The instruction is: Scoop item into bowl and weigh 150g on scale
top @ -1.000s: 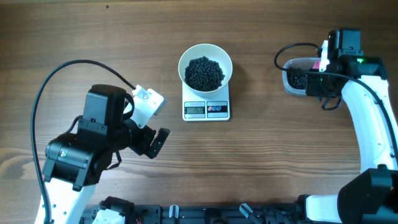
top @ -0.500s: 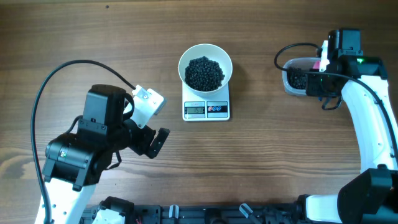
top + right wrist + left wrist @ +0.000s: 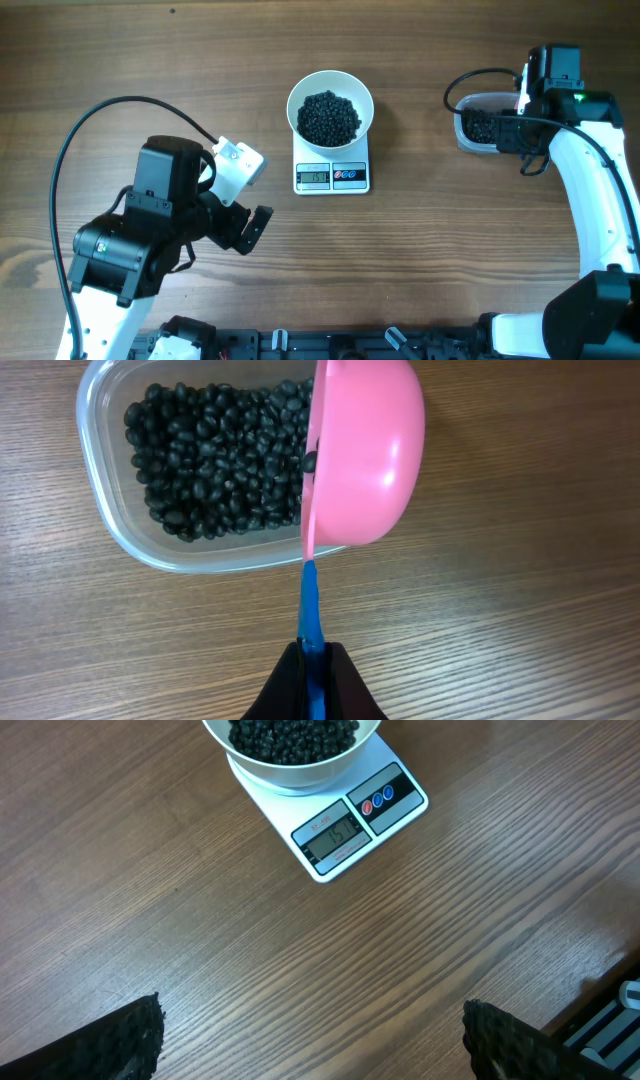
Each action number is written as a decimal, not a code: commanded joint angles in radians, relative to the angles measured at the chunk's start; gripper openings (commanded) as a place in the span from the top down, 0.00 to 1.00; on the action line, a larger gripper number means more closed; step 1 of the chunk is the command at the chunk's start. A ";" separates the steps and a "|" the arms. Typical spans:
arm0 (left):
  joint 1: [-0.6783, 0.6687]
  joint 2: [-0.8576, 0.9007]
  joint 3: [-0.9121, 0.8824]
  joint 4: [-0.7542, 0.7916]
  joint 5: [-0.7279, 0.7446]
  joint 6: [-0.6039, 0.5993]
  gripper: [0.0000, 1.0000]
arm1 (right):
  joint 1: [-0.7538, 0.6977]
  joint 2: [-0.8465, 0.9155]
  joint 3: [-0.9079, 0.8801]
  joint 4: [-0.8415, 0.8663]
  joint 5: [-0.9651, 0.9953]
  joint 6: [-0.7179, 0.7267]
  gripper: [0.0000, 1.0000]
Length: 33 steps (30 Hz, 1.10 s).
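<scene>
Beans (image 3: pixel 330 117) sit heaped in the bowl (image 3: pixel 296 98), and the bowl is on the scale (image 3: pixel 332 176). We see more beans in a clear tub (image 3: pixel 118 525) well right of the scale. The right gripper (image 3: pixel 312 665) is pinched tight on the blue handle (image 3: pixel 310 600) of a pink scoop (image 3: pixel 368 455). The scoop is tipped on its side over one end of the tub, with a few beans at its mouth. Left gripper (image 3: pixel 312 1045) hangs lower left of the scale, jaws spread wide, holding nothing. We can't read the scale's digits for sure.
</scene>
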 commanded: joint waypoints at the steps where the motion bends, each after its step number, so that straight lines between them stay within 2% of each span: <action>1: 0.007 0.000 0.018 0.003 0.016 0.021 0.00 | 0.005 -0.019 -0.002 0.007 0.079 -0.006 0.96; 8: 0.007 0.000 0.018 0.003 0.016 0.021 0.00 | 0.012 -0.019 -0.002 0.015 0.013 -0.034 0.96; 11: 0.007 0.000 0.018 0.003 0.016 0.021 0.00 | 0.013 -0.019 -0.002 0.000 0.090 -0.028 0.96; 33: 0.007 0.000 0.018 0.002 0.016 0.021 0.00 | 0.015 -0.019 -0.002 0.052 0.063 -0.031 0.95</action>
